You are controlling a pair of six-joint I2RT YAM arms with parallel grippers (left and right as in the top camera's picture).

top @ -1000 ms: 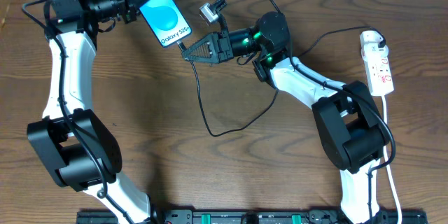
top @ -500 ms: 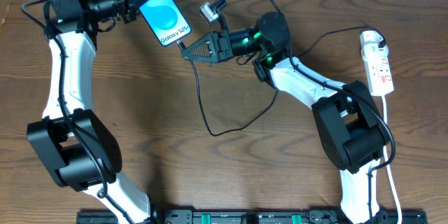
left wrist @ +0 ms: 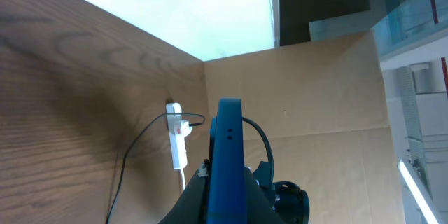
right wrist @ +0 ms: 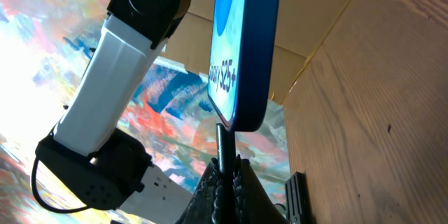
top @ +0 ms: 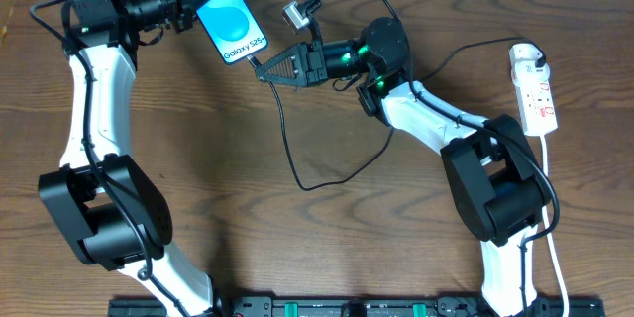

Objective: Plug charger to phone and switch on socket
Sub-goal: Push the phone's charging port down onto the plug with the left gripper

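Brown wood-grain table point(top: 198, 158): matt and flat, the largest item we list.

Socket point(top: 533, 89): narrow white plastic strip with red markings. It lies at the right edge, well apart from both grippers.

Phone point(top: 233, 25): slim glossy slab with a teal screen and black rim. The left gripper point(top: 193, 2) holds it off the table at far left, jaws clamped on the end away from the plug.

Charger point(top: 287, 149): thin black pliant cable looping across the table. The right gripper point(top: 264, 71) pinches it near its tip, jaws shut tight.

Plug tip point(right wrist: 222, 136): small and dark, just beneath the phone's lower edge.

Risk, as we judge it: a slight tilt would send the tip skidding along the rim beside the port. The phone could also twist in its grip under the push.
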